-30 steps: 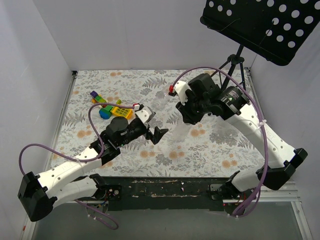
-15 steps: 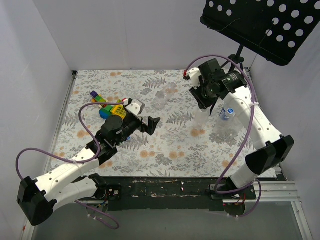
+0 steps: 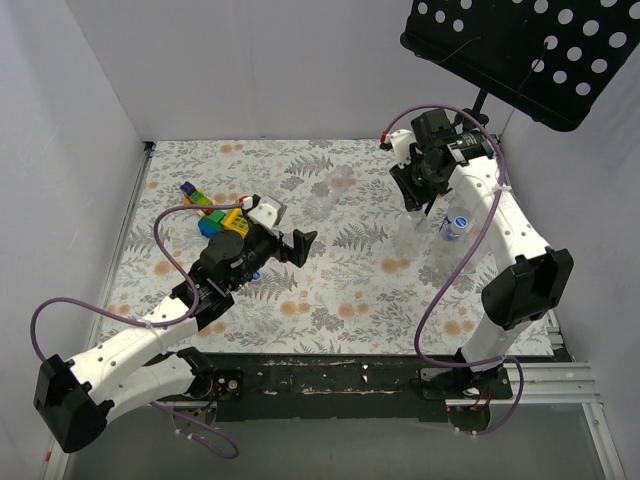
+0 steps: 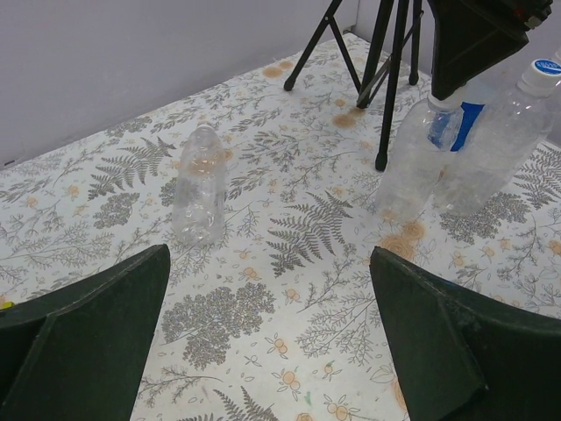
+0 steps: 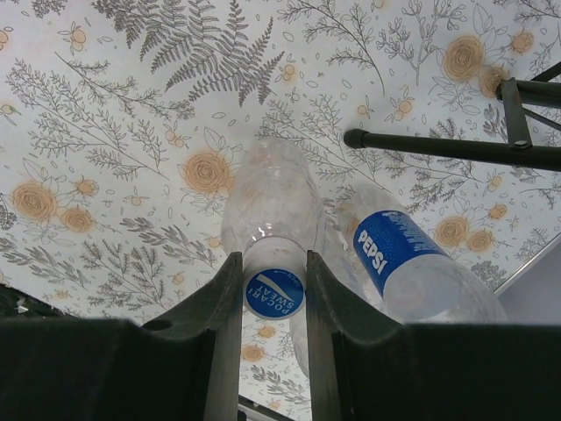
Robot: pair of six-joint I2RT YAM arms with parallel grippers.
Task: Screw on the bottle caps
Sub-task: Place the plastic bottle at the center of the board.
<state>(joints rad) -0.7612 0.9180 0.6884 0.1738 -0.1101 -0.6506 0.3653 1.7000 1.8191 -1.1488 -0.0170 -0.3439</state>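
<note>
My right gripper (image 3: 418,196) (image 5: 273,263) points down at a slant and is shut on a blue-and-white bottle cap (image 5: 274,292). The cap sits on the neck of a clear upright bottle (image 5: 267,197) (image 3: 408,232) (image 4: 408,171). Next to it stands a second clear bottle with a blue Pepsi label (image 5: 399,254) (image 3: 455,226) (image 4: 501,145), which has a blue-and-white cap (image 4: 548,67) on it. A third clear bottle (image 4: 199,186) (image 3: 321,206) with no cap lies on its side alone mid-table. My left gripper (image 3: 300,246) (image 4: 269,263) is open and empty, well above the cloth and aimed at the bottles.
A black tripod (image 4: 386,61) (image 5: 456,149) stands just behind the two bottles, under a perforated black stand top (image 3: 520,50). Colourful toy blocks (image 3: 213,213) lie at the left, behind my left arm. White walls close in the left, back and right sides.
My right arm swung back and to the right and now stands over the bottle beside the Pepsi one. My left gripper drew back a little to the left.
</note>
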